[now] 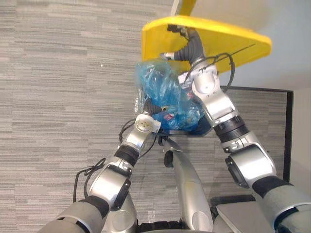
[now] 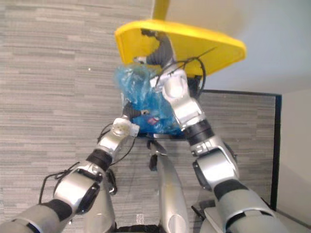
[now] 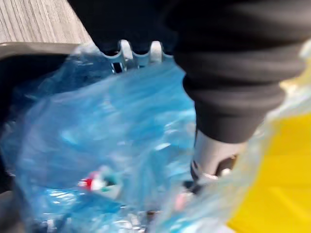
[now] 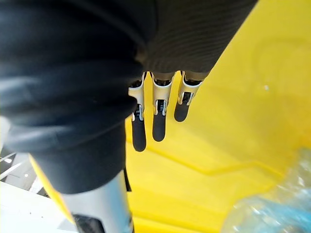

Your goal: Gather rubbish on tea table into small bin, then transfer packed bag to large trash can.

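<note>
A blue plastic bag point(image 1: 163, 87) stuffed with rubbish hangs over the dark open mouth of the large trash can point(image 1: 200, 128). My left hand point(image 1: 151, 108) is under the bag's near side, fingers open against the plastic point(image 3: 121, 145). The can's yellow lid point(image 1: 233, 41) stands raised above the bag. My right hand point(image 1: 181, 33) lies against the lid's underside; its fingers point(image 4: 158, 121) are straight and flat on the yellow surface point(image 4: 233, 121). A corner of the bag point(image 4: 272, 213) shows below that hand.
Grey striped floor point(image 1: 58, 97) spreads out to the left of the can. Floor edged by dark skirting lies at the right, with a pale wall point(image 1: 291, 29) behind the lid.
</note>
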Motion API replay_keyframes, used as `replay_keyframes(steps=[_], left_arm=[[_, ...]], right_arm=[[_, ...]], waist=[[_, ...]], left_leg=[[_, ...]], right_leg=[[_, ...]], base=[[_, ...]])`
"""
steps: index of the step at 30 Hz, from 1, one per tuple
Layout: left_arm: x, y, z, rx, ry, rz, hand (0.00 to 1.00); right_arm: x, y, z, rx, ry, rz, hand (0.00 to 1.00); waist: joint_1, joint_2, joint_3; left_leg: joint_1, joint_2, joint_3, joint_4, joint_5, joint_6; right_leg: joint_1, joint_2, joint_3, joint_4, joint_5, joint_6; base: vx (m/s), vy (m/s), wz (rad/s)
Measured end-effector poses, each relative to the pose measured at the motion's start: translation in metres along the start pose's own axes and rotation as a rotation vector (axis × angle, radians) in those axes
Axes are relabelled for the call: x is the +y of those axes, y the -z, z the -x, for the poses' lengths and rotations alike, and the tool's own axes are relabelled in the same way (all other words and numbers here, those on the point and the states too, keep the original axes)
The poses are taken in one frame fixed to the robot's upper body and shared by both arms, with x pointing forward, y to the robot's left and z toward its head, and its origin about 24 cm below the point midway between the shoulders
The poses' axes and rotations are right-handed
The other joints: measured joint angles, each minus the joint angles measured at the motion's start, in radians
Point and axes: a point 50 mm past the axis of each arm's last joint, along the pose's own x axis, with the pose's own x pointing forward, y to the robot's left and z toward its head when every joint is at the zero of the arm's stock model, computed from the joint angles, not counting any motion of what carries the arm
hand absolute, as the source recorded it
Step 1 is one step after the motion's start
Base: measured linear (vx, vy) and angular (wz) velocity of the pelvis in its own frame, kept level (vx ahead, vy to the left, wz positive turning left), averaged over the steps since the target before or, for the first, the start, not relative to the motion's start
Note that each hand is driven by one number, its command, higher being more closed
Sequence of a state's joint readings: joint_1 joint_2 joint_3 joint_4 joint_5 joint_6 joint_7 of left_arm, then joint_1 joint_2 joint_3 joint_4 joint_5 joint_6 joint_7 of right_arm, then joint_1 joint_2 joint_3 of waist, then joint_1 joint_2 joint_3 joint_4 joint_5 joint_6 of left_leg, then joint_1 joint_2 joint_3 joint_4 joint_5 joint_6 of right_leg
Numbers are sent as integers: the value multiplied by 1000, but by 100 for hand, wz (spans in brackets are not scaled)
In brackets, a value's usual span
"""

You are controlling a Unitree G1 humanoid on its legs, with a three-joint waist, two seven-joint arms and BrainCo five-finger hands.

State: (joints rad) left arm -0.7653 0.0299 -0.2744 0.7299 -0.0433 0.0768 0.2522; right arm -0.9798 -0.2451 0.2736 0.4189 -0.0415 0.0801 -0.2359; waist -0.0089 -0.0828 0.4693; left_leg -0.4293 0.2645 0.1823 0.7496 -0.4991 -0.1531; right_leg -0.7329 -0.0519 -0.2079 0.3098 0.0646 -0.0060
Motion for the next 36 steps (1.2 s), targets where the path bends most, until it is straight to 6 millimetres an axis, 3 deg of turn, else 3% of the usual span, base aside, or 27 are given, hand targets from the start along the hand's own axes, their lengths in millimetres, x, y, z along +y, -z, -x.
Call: replay_keyframes(steps=[7,13,16,19,20,23,24,27,32,34,35,36], left_arm=[[1,7,10,-27,9,25,0],[25,62,37,107,-61,74,0],[45,96,57,201,-133,154,0],[67,145,91,363,-246,271,0],[77,170,111,463,-313,309,0],[85,211,148,647,-393,338,0],[84,227,164,727,-409,363,0],[73,245,185,848,-404,361,0],[53,254,197,932,-337,337,0],[48,255,198,941,-323,332,0],[47,254,197,938,-319,333,0],[43,255,200,948,-310,333,0]], right_arm=[[4,61,28,217,-13,28,0],[0,101,57,359,-13,47,0],[-6,116,72,417,3,44,0],[-12,128,91,453,13,65,0],[-12,133,98,470,7,63,0],[-9,142,115,510,-13,58,0],[-8,149,125,540,-26,56,0],[-3,159,143,588,-50,40,0],[14,176,186,702,-41,-59,0],[25,186,222,801,-38,-107,0],[29,189,234,837,-41,-123,0],[35,191,246,873,-48,-142,0]], waist=[[17,6,-20],[55,42,-52],[64,44,-53],[76,45,-85],[78,47,-98],[82,49,-105],[84,49,-133],[91,48,-150],[91,43,-173],[87,34,-192],[82,32,-192],[77,32,-198]], left_leg=[[42,-16,-35,-33,24,-2],[51,-22,-66,-47,37,5],[83,-26,-84,-78,50,5],[102,-25,-88,-107,53,12],[112,-21,-90,-117,56,15],[168,-12,-92,-152,63,22],[173,-11,-92,-163,67,25],[221,-12,-91,-187,76,20],[289,-20,-80,-191,78,15],[301,-33,-73,-191,86,2],[312,-37,-71,-198,100,-4],[332,-28,-61,-244,134,1]], right_leg=[[58,-21,-33,-2,-12,-10],[84,-37,-57,-2,-18,-4],[116,-40,-73,-1,-30,7],[125,-38,-79,-3,-45,14],[134,-34,-84,-7,-50,14],[177,-25,-92,-9,-57,8],[178,-24,-94,-8,-61,5],[214,-24,-96,-7,-70,6],[274,-32,-90,-4,-82,16],[286,-44,-81,-10,-67,41],[302,-46,-79,-41,-51,87],[326,-46,-84,-81,-45,193]], base=[[18,-26,20],[-39,-45,14],[-28,-66,19],[-9,-68,6],[17,-65,4],[43,-55,3],[41,-44,4],[27,-18,2],[-24,11,-2],[-97,37,-6],[-119,7,-11],[-182,-14,-1]])
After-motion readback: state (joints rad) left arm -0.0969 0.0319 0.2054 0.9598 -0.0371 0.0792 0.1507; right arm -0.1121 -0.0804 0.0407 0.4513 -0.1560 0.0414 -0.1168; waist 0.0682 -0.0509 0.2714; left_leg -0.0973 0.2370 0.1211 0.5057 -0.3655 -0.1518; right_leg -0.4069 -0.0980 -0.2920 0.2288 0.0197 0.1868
